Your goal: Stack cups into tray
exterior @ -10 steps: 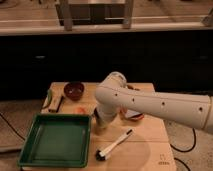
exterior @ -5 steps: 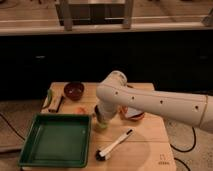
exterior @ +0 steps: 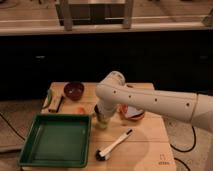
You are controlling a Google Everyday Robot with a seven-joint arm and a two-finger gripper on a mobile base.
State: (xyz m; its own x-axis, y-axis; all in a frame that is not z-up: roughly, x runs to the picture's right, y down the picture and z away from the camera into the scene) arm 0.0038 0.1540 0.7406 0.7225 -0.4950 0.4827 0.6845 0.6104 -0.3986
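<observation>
The olive-yellow cup (exterior: 102, 123) stood upright just outside the tray's right rim, near its far right corner, and was not inside the tray. The tray (exterior: 60, 142), green and shallow with a flared rim, lay on the near left part of the wooden table (exterior: 150, 150), and nothing was seen in it. The gripper (exterior: 102, 118) sat directly over the cup, pointing down, with its jaws closed upon the cup's upper part; the fingers themselves were largely hidden behind the wrist. The white arm (exterior: 150, 102) reached in from the right of the tray, passing above a reddish dish (exterior: 131, 114). A black-and-white brush (exterior: 114, 145) lay slantwise on the table to the right of the tray, nearer than the cup. A dark red bowl (exterior: 74, 90) stood beyond the tray's far edge. A small orange item (exterior: 80, 110) lay just beyond that edge.
</observation>
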